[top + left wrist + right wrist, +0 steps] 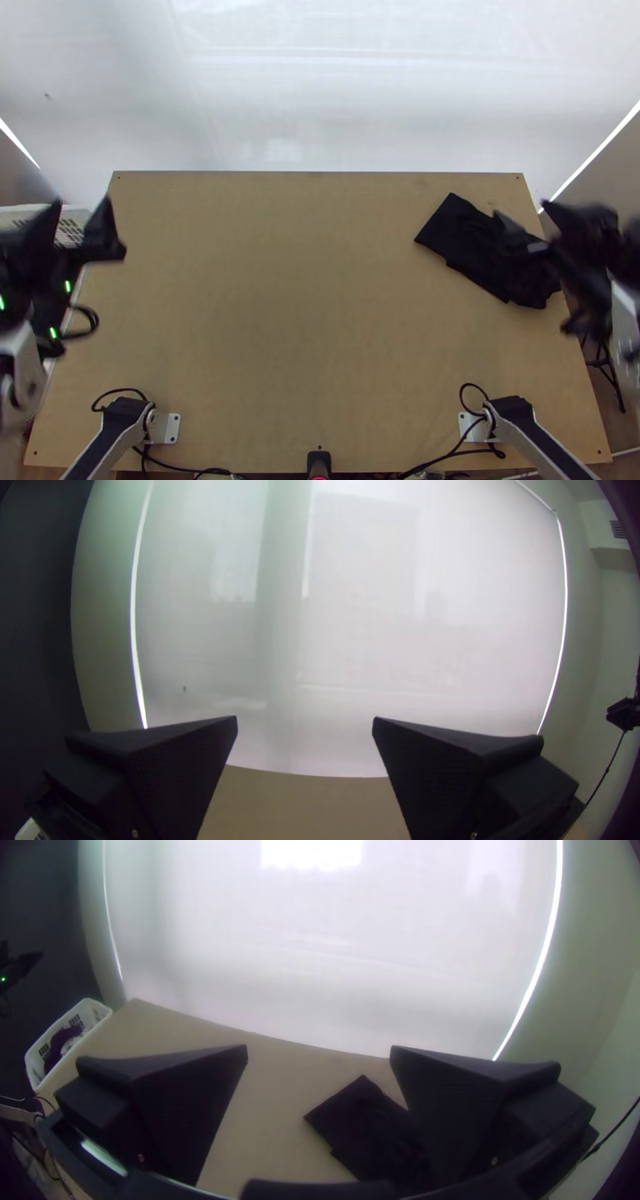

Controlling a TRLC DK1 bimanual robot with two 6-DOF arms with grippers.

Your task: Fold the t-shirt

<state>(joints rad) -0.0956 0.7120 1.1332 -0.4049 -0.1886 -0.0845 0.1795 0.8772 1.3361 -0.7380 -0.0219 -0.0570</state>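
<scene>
The black t-shirt point(472, 248) lies as a compact folded bundle at the table's far right, slanting toward the right edge; its number of folds cannot be told. My right gripper point(524, 216) is above the bundle's right part in the top view, its fingers apart. In the right wrist view the shirt point(363, 1127) shows beyond and between the spread fingers of the right gripper point(319, 1050), which hold nothing. Over the table's left edge, my left gripper point(80, 216) stands open. The left wrist view has the same gripper point(305, 721) with a wide gap and no cloth between its fingers.
The light wooden table point(296, 304) stretches between the arms. A white basket point(90, 1010) with dark and light items stands beyond its left edge. Cables point(436, 460) run along the near edge, and a pale screen point(320, 96) hangs behind the table.
</scene>
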